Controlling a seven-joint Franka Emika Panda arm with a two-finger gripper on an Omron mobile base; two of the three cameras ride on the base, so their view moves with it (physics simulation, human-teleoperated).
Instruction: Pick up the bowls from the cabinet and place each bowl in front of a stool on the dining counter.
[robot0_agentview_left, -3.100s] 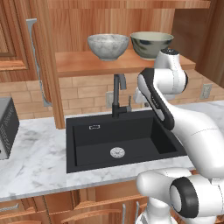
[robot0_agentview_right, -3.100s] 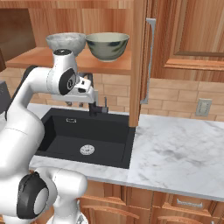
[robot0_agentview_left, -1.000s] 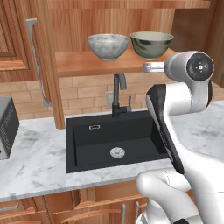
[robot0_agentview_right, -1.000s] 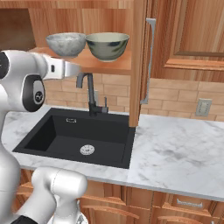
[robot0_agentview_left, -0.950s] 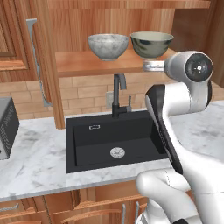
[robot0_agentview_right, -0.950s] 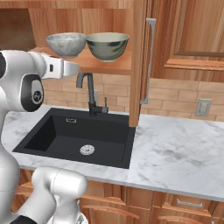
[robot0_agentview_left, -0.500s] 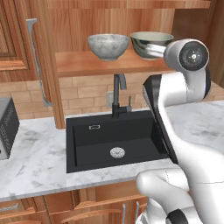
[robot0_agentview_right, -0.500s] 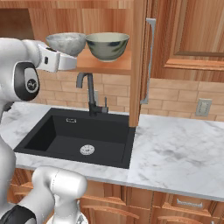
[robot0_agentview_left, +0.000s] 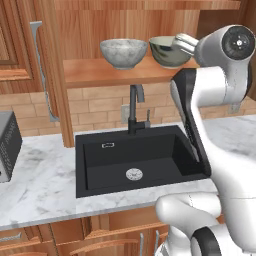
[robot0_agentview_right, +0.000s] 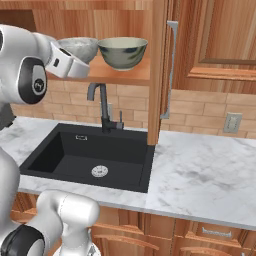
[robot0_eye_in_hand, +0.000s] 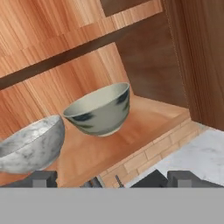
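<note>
Wooden cabinet (robot0_agentview_left: 60, 95) shelf holds both bowls (robot0_eye_in_hand: 99, 110); the arm has swung up level with them, gripper (robot0_eye_in_hand: 111, 178) wide open, ready to reach.

A kitchen — black sink (robot0_agentview_left: 137, 160) (with tap), marble worktop (robot0_agentview_right: 200, 175), wooden wall cabinet (robot0_agentview_left: 90, 30).
</note>
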